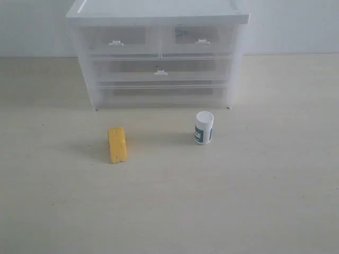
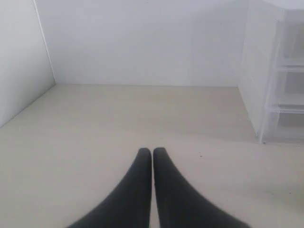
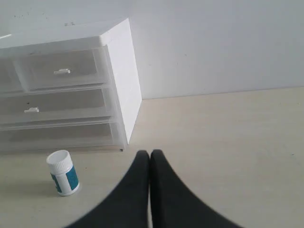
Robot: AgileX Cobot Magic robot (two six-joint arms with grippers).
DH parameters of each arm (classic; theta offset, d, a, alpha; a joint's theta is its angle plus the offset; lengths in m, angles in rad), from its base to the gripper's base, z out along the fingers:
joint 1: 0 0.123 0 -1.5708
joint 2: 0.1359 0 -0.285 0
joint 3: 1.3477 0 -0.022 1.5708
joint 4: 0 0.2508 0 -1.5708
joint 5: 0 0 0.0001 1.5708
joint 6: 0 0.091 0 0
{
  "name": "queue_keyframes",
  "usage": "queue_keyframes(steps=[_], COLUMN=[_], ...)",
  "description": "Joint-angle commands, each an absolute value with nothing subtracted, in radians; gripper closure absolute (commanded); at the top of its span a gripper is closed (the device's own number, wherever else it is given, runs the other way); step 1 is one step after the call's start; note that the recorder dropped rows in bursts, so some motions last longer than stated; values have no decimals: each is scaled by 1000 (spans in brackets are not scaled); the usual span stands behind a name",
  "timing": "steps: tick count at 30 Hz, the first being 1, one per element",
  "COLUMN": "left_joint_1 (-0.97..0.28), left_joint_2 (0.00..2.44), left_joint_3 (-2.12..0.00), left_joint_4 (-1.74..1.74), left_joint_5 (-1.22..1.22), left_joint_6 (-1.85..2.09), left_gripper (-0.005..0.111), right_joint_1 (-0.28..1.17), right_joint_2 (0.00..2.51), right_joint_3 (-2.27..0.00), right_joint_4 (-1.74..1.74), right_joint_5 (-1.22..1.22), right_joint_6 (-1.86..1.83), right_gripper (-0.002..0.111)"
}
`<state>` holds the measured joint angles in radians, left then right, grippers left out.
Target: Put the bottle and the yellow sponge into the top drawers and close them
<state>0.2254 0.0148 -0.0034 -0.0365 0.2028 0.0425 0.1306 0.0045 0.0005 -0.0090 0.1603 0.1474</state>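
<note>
The white bottle (image 1: 203, 127) with a teal label stands upright on the table in front of the cabinet's right half; it also shows in the right wrist view (image 3: 62, 173). The yellow sponge (image 1: 117, 144) lies on the table in front of the cabinet's left half. Both top drawers, left (image 1: 116, 41) and right (image 1: 198, 38), are pushed in. Neither arm shows in the exterior view. My left gripper (image 2: 152, 152) is shut on nothing over bare table beside the cabinet. My right gripper (image 3: 150, 153) is shut and empty, away from the bottle.
The white-framed cabinet (image 1: 159, 10) stands at the back of the table, with a wider full-width drawer (image 1: 160, 70) below the top pair. White walls (image 2: 142, 42) bound the table behind and to the left.
</note>
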Motion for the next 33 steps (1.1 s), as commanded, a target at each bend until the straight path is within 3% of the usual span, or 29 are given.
queue_keyframes(steps=[1,14,24,28,33], left_joint_1=[223,223,223,223,223], left_joint_2=[19,19,19,19,19], left_joint_3=[0,0,0,0,0], left_joint_4=[-46,-46,-46,-46,-46], left_joint_5=[201,201,201,201,201], left_joint_6=[33,33,33,33,33], left_gripper=[103,103,103,103,103], right_joint_1=[128,128,128,128,130], right_joint_2=[0,0,0,55,412], right_joint_3=[0,0,0,-79,-159], right_joint_4=[-8,-8,-8,-127,-259], right_joint_5=[154,93,-533,-328,-280], right_joint_6=[147,177,296,299,421], right_gripper=[108,108,108,108,108])
